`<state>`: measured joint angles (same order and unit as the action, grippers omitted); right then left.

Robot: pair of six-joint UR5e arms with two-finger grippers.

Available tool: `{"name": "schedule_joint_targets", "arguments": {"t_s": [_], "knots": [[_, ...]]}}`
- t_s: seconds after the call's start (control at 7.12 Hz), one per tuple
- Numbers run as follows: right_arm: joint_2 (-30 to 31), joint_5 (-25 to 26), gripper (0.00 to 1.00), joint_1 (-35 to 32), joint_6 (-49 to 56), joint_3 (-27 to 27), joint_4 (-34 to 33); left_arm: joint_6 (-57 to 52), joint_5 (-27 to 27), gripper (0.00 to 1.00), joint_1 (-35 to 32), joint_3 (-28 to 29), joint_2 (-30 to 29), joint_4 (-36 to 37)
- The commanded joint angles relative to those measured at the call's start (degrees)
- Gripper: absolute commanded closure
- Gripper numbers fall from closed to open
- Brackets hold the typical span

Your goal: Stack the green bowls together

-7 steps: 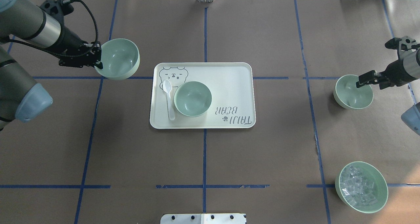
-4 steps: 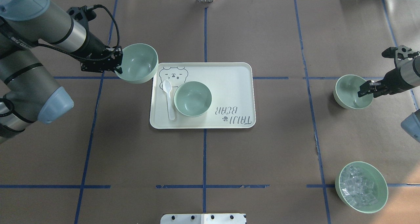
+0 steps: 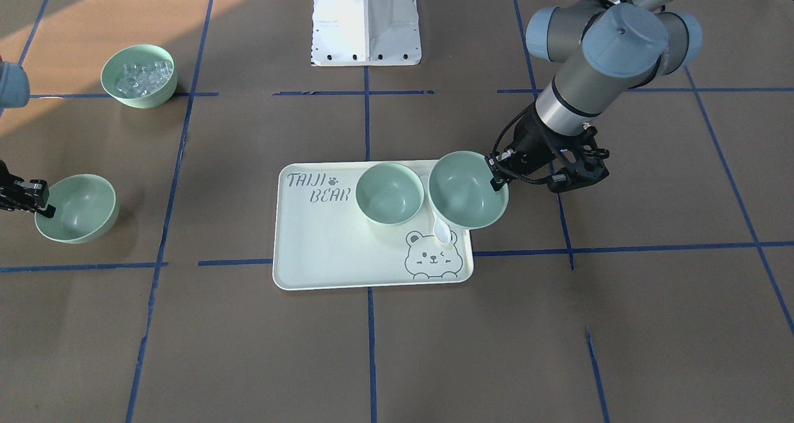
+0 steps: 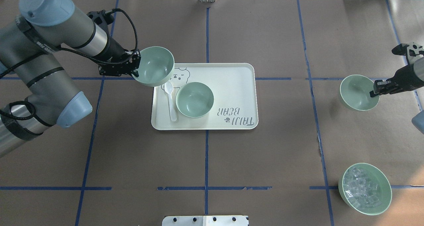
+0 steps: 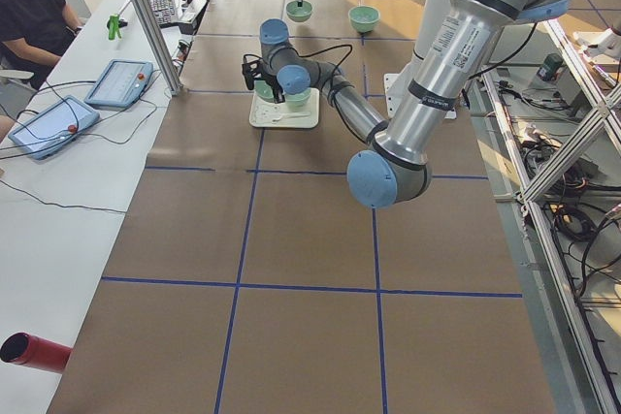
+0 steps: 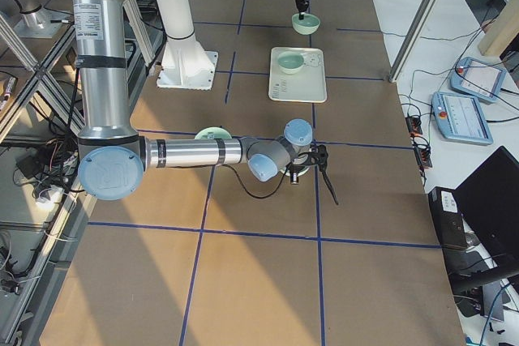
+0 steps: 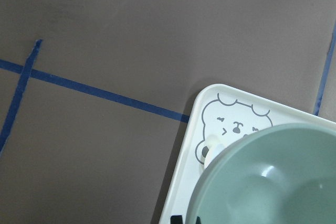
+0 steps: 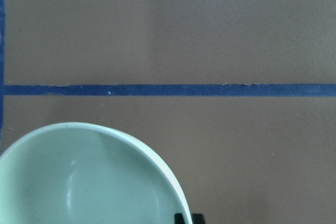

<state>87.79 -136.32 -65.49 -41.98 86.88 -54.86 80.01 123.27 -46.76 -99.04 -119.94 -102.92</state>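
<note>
My left gripper (image 4: 135,72) is shut on the rim of a pale green bowl (image 4: 155,66) and holds it above the cream tray's (image 4: 232,74) far left corner. It also shows in the front view (image 3: 466,190) and the left wrist view (image 7: 273,177). A second green bowl (image 4: 194,99) stands on the tray, just right of the held one. My right gripper (image 4: 374,89) is shut on the right rim of a third green bowl (image 4: 357,92) at the table's right side. That bowl fills the bottom left of the right wrist view (image 8: 79,177).
A white spoon (image 4: 171,100) lies on the tray between the held bowl and the tray bowl. A matching green bowl with clear cubes (image 4: 364,189) stands at the near right. Blue tape lines cross the brown table cover.
My left arm has carried its bowl rightward, from left of the tray to over its far left corner. My right gripper has closed on the right bowl's rim, and the bowl shifted slightly right.
</note>
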Motion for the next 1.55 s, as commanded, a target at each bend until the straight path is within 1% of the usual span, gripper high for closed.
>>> {"name": "schedule_joint_targets", "arguments": {"t_s": [0.0,0.14,0.28,0.56,0.84,0.98,1.12,1.4], "knots": [[-2.7,-10.7,1.00,-6.9,-0.8,0.0,-0.5,2.1,-3.2,1.00,3.7,0.5,-2.1,0.0],[-3.8,-11.3,1.00,-7.1,-1.3,0.0,-0.8,3.6,-5.0,1.00,6.5,1.8,-3.9,0.0],[-5.2,-11.3,1.00,-7.1,-3.4,0.0,-0.8,5.4,-7.6,1.00,9.4,2.1,-4.3,-0.4],[-7.2,-11.4,1.00,-7.0,-5.8,0.2,-0.6,5.5,-7.9,1.00,11.5,2.4,-5.0,-0.5],[-7.3,-12.2,1.00,-7.0,-6.5,1.4,-0.7,5.9,-8.0,1.00,12.0,4.5,-6.4,-1.0],[-7.3,-12.2,1.00,-7.0,-7.1,1.5,-0.5,5.9,-9.4,1.00,12.0,5.3,-6.4,-2.8],[-7.3,-12.2,1.00,-7.1,-7.2,1.5,-0.3,6.0,-9.8,1.00,12.0,6.4,-6.5,-4.0],[-7.3,-12.2,1.00,-7.1,-7.3,2.1,-0.4,5.9,-9.9,1.00,11.9,6.7,-6.3,-4.6]]}}
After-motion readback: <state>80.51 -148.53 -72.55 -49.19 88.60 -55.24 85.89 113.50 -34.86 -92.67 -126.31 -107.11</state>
